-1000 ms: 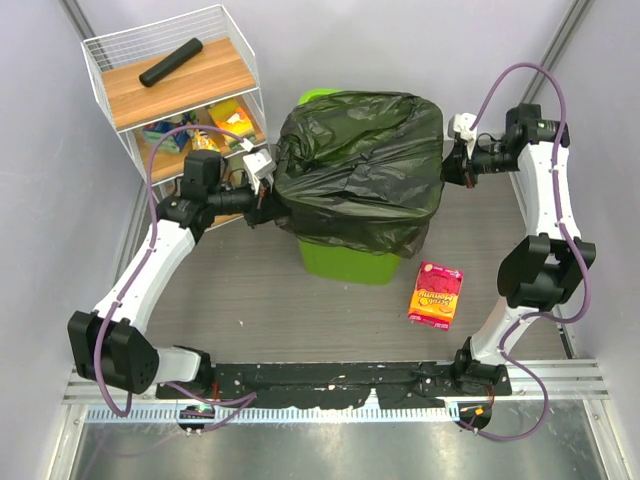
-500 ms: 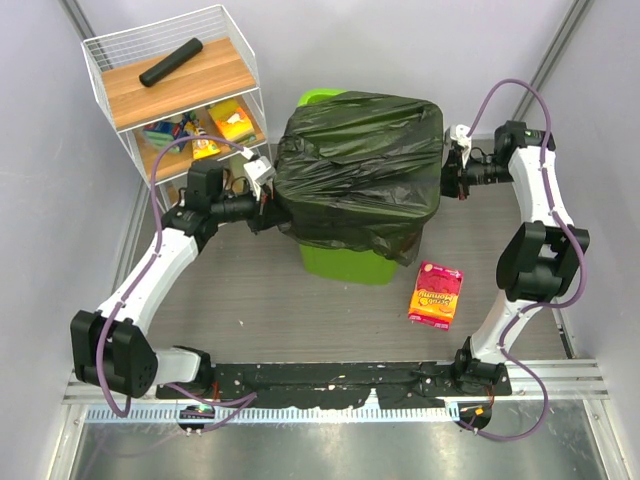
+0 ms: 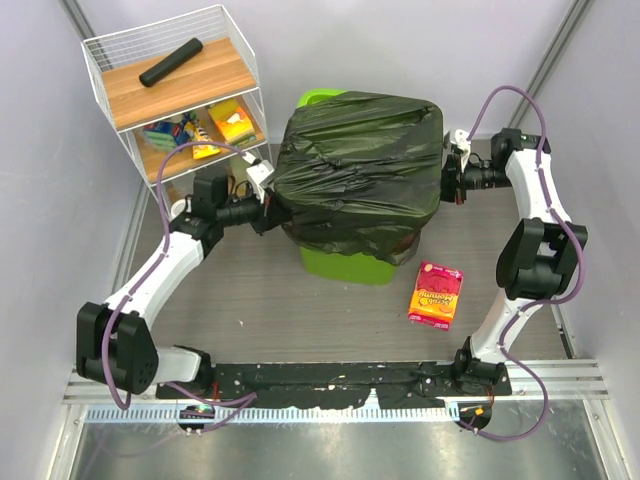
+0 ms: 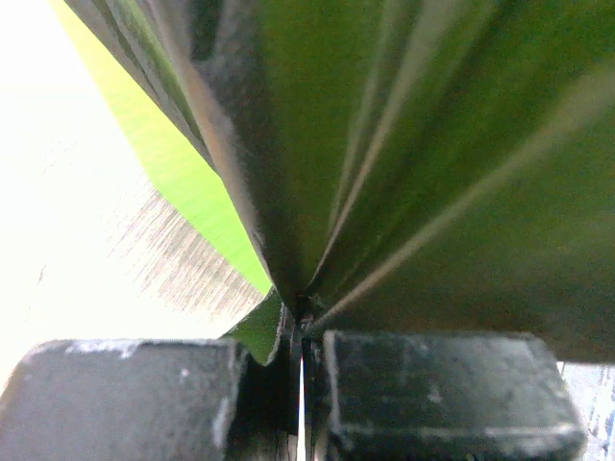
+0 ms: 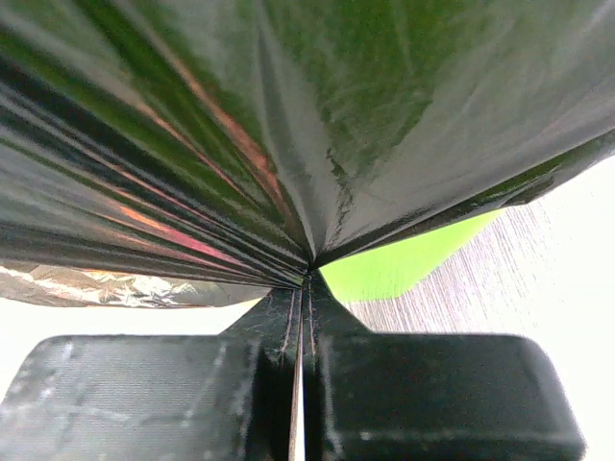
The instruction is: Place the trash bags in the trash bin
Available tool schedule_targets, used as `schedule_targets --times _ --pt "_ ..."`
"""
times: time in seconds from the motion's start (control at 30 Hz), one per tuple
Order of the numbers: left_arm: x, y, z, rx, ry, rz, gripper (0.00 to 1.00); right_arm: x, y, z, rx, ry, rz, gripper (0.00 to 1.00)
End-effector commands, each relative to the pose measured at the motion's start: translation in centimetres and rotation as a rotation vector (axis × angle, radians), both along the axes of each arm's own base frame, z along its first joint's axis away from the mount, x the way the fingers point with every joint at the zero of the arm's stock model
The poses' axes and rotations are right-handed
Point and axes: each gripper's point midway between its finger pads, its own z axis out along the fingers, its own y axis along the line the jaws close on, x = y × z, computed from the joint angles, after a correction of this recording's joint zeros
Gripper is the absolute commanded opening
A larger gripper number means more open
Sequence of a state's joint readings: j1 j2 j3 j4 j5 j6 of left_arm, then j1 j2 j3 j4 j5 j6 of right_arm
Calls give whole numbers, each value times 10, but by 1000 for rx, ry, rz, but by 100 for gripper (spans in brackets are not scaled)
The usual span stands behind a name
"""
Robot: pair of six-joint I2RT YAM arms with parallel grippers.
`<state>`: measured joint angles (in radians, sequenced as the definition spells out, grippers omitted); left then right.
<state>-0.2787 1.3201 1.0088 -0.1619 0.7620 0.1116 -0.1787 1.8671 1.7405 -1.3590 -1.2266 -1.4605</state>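
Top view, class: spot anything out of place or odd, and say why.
The trash bag is draped over the green bin, not tucked inside, pinched at opposite sides by the left gripper and right gripper. A red and orange sponge box lies loose beside the bin.

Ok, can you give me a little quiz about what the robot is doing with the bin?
1. True or false: the black trash bag is draped over the top of the green trash bin.
2. What lies on the table beside the bin? A) red and orange sponge box B) spoon C) cup
3. What are the left end effector and right end effector both shut on?
Key: 1 true; 2 A; 3 the trash bag.
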Motion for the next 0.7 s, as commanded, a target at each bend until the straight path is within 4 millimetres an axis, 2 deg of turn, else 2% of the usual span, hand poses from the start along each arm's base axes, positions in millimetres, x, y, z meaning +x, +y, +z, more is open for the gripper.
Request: schedule_targets --times 0.0,0.67 --pt "8 4 -27 57 14 45 0 -17 1 -7 34 146 -5 1" --pt "8 1 -80 135 86 73 0 -9 -1 -42 31 208 -30 1"
